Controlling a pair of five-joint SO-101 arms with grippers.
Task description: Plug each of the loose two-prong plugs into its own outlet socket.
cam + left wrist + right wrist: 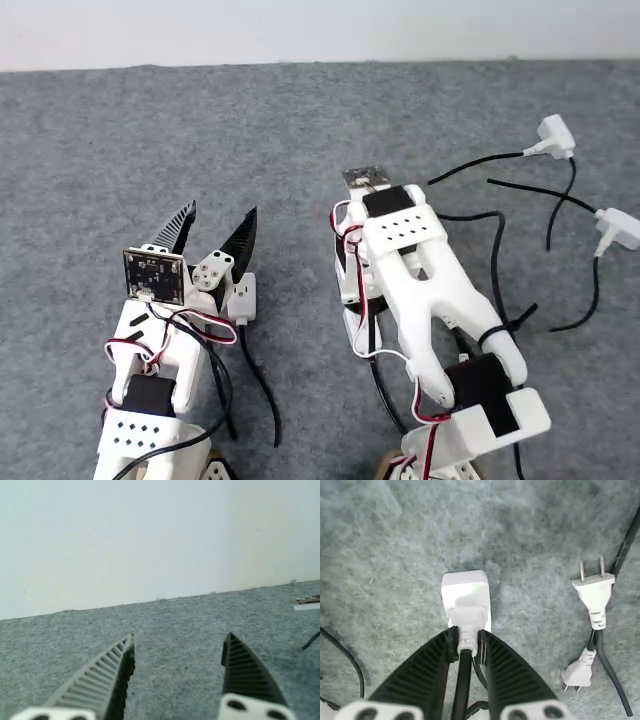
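Fingers of right gripper (pixel 467 632) are closed on a white plug (pixel 468 620) at its neck, with the black cord running back between them. The plug sits in a white socket (pixel 465 587) lying flat on the grey carpet (pixel 395 540); can't tell if it is fully seated. Off to one side of the socket, apart from it, a two-prong plug (pixel 593 592) lies flat with its prongs pointing away from the gripper. A smaller plug (pixel 578 672) lies just beside that one's cord, closer to the gripper. In the high view the right arm (pixel 420 275) is folded down over mid-table and covers its own gripper. At the far right are a far plug (pixel 555 135) and a near plug (pixel 618 228), both white on black cords and well apart from both arms. Can't tell if these are the same two seen from the wrist. The left gripper (pixel 221 210) has its fingers spread wide and holds nothing. Its wrist view (pixel 180 637) shows carpet between the fingers and a white wall (pixel 150 540) behind. A white block (pixel 243 297) on a black cord lies just beside the left gripper's base.
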